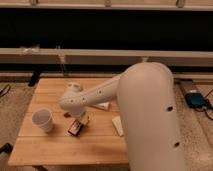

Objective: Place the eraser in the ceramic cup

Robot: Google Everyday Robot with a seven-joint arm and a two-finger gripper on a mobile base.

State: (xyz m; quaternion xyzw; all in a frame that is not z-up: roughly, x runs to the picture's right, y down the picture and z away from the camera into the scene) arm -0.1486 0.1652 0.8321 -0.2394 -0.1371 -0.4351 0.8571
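White robot arm point(145, 115) fills the right half of the frame and reaches left across a wooden tabletop point(60, 147) in the lower left. Carpeted floor around it, with a blue device point(194, 99) on the floor at the right edge.

Ceramic cup point(42, 120) stands upright on the left part of the tabletop with its rim up, well clear of the arm. Pale beige block point(118, 125) lies flat at lower centre, partly behind the arm. White box point(103, 105) is just above it, mostly hidden under the forearm.

Gripper point(80, 121) is at centre-left of the frame, pointing down at the tabletop, to the right of the cup. Eraser point(75, 128) sits directly under the gripper tip, touching or nearly touching it, at a slant, with its lower left end sticking out toward the cup. It is apart from the cup, not in it. Cannot tell whether the gripper is clamped on the eraser or spread around it. Cannot tell whether the eraser rests on the wood or is lifted.
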